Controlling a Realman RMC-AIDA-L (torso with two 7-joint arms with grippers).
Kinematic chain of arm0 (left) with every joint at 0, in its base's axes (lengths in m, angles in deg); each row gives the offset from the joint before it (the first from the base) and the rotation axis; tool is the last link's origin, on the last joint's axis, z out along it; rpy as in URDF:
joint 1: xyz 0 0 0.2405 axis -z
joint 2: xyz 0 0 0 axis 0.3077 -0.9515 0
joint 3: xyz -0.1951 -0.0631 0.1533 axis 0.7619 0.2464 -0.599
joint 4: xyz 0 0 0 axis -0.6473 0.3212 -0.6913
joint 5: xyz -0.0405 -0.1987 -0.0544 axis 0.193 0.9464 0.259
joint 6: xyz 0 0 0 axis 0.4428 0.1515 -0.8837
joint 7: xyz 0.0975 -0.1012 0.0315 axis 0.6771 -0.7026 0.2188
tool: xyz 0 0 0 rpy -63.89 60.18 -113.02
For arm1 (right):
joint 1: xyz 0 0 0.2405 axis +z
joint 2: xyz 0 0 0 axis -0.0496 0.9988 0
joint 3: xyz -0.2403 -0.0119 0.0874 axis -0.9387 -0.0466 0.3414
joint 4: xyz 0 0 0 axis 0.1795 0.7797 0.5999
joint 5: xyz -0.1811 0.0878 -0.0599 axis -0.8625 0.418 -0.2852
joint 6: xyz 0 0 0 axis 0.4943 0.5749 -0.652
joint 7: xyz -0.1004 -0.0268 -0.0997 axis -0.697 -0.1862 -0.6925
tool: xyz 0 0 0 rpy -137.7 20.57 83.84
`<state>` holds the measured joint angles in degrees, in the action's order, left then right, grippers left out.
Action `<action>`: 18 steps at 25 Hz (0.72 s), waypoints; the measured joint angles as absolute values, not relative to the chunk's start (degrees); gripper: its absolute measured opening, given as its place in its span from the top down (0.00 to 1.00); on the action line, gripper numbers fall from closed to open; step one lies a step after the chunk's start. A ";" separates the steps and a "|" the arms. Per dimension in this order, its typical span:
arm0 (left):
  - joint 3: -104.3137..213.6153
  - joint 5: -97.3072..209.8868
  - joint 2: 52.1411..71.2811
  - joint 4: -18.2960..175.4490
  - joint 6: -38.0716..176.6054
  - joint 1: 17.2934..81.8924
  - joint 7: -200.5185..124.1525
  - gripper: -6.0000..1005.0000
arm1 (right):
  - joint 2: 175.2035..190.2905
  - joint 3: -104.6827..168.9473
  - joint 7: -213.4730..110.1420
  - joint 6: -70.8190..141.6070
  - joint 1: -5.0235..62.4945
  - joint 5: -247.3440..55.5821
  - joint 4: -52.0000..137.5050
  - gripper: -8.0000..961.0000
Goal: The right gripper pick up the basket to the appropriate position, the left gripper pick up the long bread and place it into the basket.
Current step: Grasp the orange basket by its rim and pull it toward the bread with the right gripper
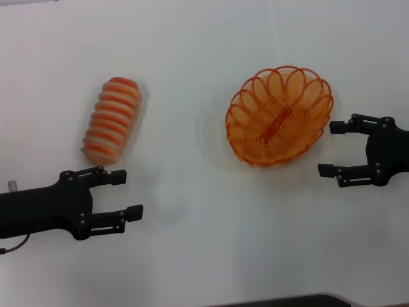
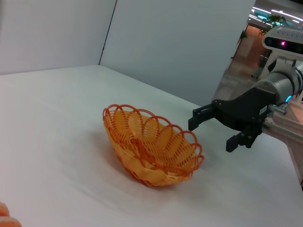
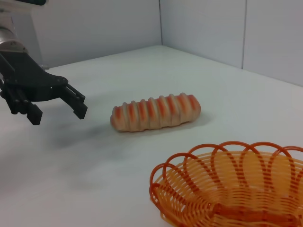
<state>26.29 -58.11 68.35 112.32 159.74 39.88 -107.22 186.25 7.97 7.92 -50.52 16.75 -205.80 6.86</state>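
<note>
The basket (image 1: 279, 116) sits just beside the open right gripper (image 1: 331, 148). The long bread (image 1: 111, 119) lies near the open left gripper (image 1: 126, 193), not touching.

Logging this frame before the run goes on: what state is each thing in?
basket: empty, upright on the table, not gripped.
long bread: lying on the table, untouched.
right pincer: open, just beside the basket's rim.
left pincer: open, near the long bread, holding nothing.

a white table (image 1: 192, 256) stands against pale grey panel walls (image 2: 180, 42) meeting at a corner.
</note>
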 joint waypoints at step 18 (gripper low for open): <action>26.75 -57.47 68.43 112.31 159.66 40.13 -106.58 0.19 | 186.25 9.67 8.06 -50.81 17.09 -204.50 6.86 0.02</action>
<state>26.75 -57.47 68.43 112.31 159.66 40.13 -106.58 186.25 9.67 8.06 -50.81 17.09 -204.50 6.86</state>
